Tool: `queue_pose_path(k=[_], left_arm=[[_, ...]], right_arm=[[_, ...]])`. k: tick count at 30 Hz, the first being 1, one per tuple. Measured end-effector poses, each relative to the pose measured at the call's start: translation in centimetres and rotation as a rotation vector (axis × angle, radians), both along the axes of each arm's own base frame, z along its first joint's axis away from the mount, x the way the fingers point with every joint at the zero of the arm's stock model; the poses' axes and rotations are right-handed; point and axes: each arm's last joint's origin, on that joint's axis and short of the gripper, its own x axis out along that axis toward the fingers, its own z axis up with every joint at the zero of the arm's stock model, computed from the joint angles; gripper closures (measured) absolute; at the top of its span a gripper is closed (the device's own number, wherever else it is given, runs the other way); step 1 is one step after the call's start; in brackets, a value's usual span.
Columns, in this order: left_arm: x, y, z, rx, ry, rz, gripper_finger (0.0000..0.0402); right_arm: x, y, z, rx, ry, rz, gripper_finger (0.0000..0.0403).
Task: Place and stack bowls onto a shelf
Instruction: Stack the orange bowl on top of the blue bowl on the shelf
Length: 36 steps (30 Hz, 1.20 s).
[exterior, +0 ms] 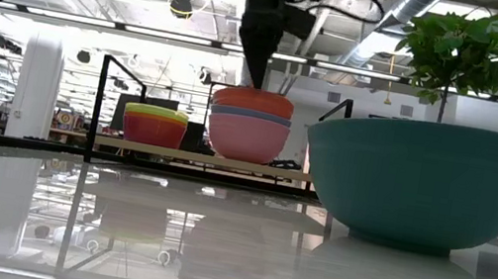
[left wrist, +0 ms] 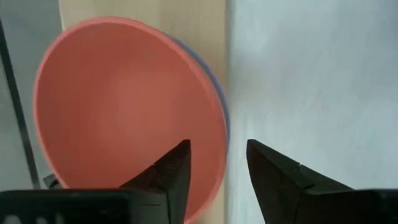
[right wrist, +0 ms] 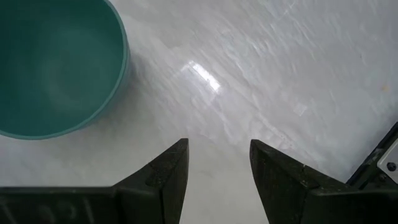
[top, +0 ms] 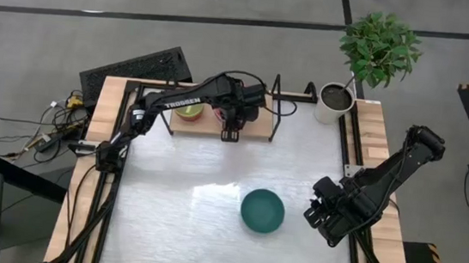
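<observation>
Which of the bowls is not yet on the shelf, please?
The teal bowl: it sits alone on the white tabletop, near the right hand. The others are stacked on the shelf, the red bowl topping the larger stack.

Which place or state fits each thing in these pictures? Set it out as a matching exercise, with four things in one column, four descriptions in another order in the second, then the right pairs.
Column one:
1. teal bowl
2. large red bowl
3. left end effector
4. right end effector

Column two:
A. on top of the stack of large bowls on the shelf
B. open, over bare tabletop beside the teal bowl
C. alone on the white table, off the shelf
D. at the shelf, fingers apart astride the red bowl's rim

Pairs: 1-C, 2-A, 3-D, 4-B
</observation>
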Motion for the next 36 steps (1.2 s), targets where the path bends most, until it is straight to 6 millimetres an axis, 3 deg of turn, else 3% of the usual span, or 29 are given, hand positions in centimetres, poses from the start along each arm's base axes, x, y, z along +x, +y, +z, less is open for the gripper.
queue_pose_path(k=[8,14,19,27,31,36], left_arm=[[-1.7,-0.7,2.5,-0.021,-0.055,0.063,0.0279],[-0.7,-2.3,2.1,0.112,-0.048,0.018,0.0389],[0.5,-3.8,0.3,0.167,-0.052,-0.006,0.0400],[0.9,-3.9,-2.6,0.220,-0.003,0.041,0.0401],[1.0,-4.7,-1.2,0.197,-0.061,0.032,0.0401],[1.0,-4.9,0.4,0.349,-0.095,0.072,0.0401]], right_arm=[[0.0,0.0,0.0,-0.004,0.003,0.009,0.0207],[0.0,0.0,0.0,-0.008,0.008,0.023,0.0207],[-0.1,0.2,0.0,-0.006,0.005,0.034,0.0207],[-0.4,0.6,0.0,0.001,0.001,0.052,0.0207],[-0.4,0.6,0.0,0.001,0.003,0.054,0.0207],[-0.5,0.5,0.0,-0.002,0.005,0.053,0.0207]])
